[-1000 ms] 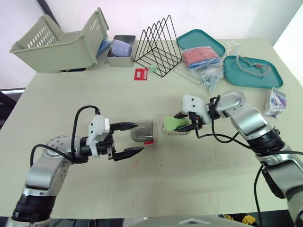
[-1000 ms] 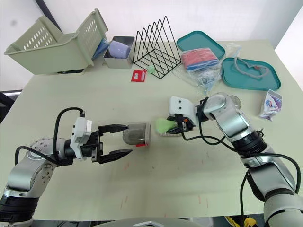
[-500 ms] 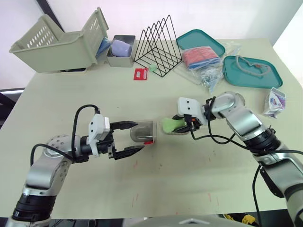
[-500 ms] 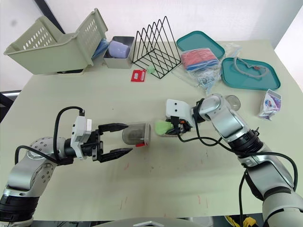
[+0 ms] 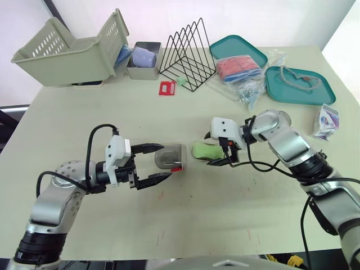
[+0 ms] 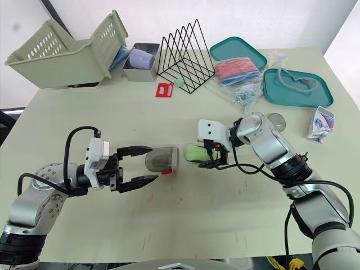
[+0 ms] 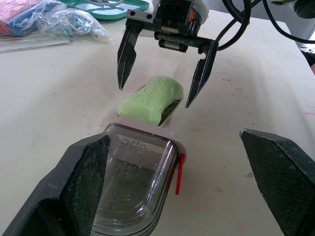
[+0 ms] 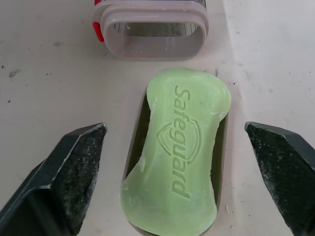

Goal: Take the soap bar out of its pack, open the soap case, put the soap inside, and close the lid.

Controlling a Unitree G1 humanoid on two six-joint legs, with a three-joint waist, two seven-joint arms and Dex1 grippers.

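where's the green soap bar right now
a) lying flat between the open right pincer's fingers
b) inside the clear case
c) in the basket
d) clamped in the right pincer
a: the soap bar lies flat just outside the mouth of the clear case, and the right pincer is open with a gap on each side of the bar.
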